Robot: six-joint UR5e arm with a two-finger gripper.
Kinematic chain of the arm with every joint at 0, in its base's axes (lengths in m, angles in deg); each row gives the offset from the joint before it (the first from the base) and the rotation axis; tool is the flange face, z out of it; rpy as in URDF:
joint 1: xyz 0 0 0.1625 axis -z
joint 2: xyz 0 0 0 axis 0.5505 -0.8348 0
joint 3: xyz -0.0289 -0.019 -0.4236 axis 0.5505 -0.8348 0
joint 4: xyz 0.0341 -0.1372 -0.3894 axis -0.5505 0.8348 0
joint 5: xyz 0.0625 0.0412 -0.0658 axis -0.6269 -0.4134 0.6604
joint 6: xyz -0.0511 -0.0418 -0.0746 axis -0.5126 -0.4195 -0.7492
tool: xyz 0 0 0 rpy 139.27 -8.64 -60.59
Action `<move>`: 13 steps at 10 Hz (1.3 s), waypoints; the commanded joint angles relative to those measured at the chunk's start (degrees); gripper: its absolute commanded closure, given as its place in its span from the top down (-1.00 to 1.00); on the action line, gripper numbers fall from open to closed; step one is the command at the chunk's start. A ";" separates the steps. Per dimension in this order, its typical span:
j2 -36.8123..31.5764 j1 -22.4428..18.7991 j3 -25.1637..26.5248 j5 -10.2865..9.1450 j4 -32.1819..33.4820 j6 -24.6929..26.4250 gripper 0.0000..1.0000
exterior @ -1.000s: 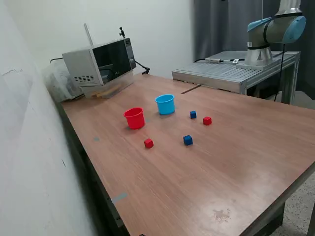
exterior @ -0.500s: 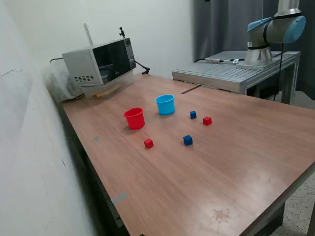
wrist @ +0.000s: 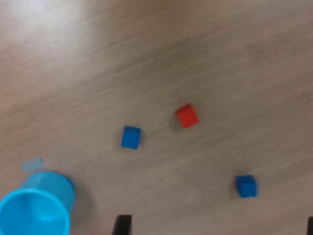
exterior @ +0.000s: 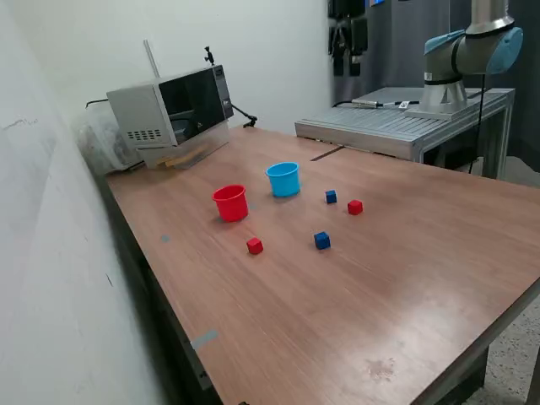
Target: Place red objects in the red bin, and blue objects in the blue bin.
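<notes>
On the wooden table, the red cup and the light blue cup stand upright side by side. One red cube lies in front of the red cup, and another red cube lies toward the exterior view's right. One dark blue cube lies near the blue cup, and another lies nearer the front. My gripper hangs high above the table's far side, open and empty. The wrist view shows the blue cup, two blue cubes, a red cube and my gripper, its tips wide apart.
A microwave stands at the table's far corner by the wall. A grey metal bench carries the arm's base behind the table. A tape scrap lies near the table's edge at the exterior view's left.
My gripper has come down into the exterior view at the top. The cups and cubes have not moved.
</notes>
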 commanded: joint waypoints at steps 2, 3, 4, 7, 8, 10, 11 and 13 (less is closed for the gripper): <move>9.23 2.78 2.45 2.35 7.08 2.43 1.00; 10.81 4.19 3.58 2.44 9.52 2.43 1.00; 12.40 5.08 4.11 2.87 10.59 2.52 1.00; 14.87 6.23 6.31 4.02 14.99 2.52 1.00; 15.31 6.14 6.93 3.93 16.13 2.52 1.00; 15.93 6.05 7.19 3.93 16.66 2.52 1.00; 16.28 5.79 7.20 3.93 16.75 2.52 1.00; 17.94 5.61 7.72 3.76 18.24 2.52 1.00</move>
